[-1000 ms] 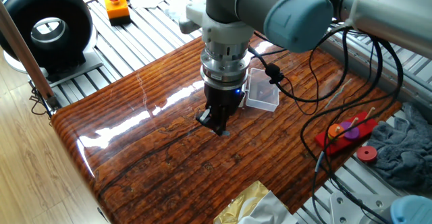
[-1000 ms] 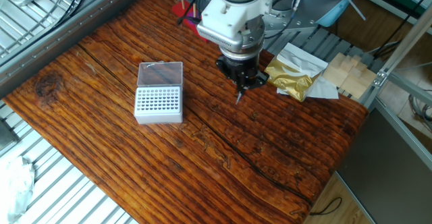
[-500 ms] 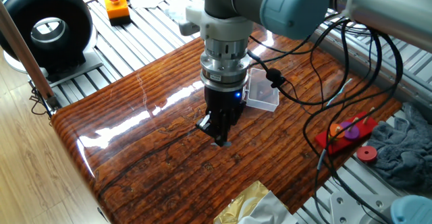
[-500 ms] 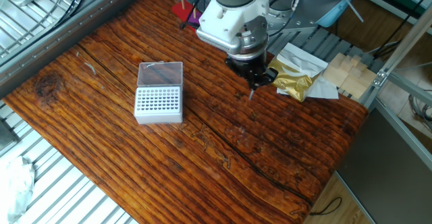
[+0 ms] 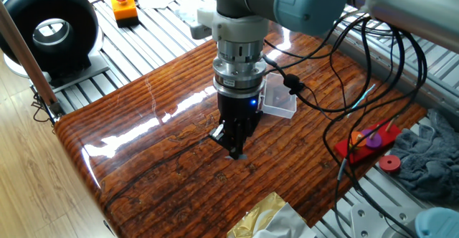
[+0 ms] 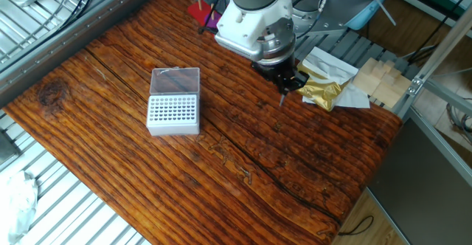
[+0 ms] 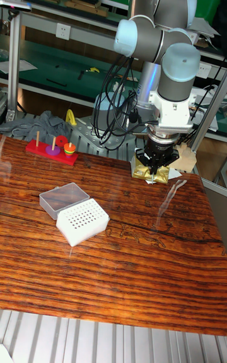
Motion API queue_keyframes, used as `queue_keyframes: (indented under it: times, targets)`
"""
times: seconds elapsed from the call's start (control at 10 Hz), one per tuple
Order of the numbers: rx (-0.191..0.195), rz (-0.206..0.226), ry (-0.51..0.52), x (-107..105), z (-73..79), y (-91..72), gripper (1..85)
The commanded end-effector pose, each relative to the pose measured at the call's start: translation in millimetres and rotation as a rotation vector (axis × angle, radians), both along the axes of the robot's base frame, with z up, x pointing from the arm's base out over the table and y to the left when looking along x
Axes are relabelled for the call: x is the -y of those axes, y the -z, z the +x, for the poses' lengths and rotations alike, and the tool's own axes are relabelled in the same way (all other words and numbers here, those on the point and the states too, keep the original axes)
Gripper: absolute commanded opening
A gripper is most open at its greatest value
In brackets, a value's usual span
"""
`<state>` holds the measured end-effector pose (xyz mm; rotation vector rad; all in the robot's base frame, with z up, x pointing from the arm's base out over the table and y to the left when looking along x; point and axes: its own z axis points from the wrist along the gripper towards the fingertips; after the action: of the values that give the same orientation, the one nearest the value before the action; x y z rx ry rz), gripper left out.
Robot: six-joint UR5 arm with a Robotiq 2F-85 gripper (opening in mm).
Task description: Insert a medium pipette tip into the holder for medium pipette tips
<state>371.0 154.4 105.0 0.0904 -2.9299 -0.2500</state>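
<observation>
A: Where's the hand [image 6: 284, 85]?
B: Above the desk [image 6: 243, 171], pointing down, its fingers pinched on the medium pipette tip [image 6: 282, 99], which sticks out below them, narrow end down, clear of the wood.
A: And the holder [image 6: 174, 111]?
B: Well apart from the hand, lid folded back, hole grid facing up. Gold foil [image 6: 318, 88] lies just beside the hand, on its other side.

My gripper [image 5: 235, 150] points down well above the glossy wooden table [image 5: 143, 137], jaws close together with a small pale tip at their lower end, the clear lid of the holder [image 5: 280, 98] showing behind my wrist, a red peg toy [image 5: 369, 139] well off beside grey cloth [image 5: 430, 155].
</observation>
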Motion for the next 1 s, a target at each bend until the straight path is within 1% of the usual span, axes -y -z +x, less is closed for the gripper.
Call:
queue_keyframes:
  times: [0.0,0.1,0.2,0.4,0.7,0.9]
  targets:
    - [0.026,-0.014,0.005,1,5.6,-0.4,1.0]
    - [0.03,-0.042,-0.011,9,6.4,1.1,1.0]
    - [0.035,-0.053,-0.016,12,8.2,2.3,1.0]
    - [0.036,-0.05,-0.018,12,11.0,5.1,1.0]
    - [0.029,-0.038,-0.015,8,9.8,5.3,1.0]
    - [0.026,-0.039,-0.014,8,10.9,7.6,1.0]
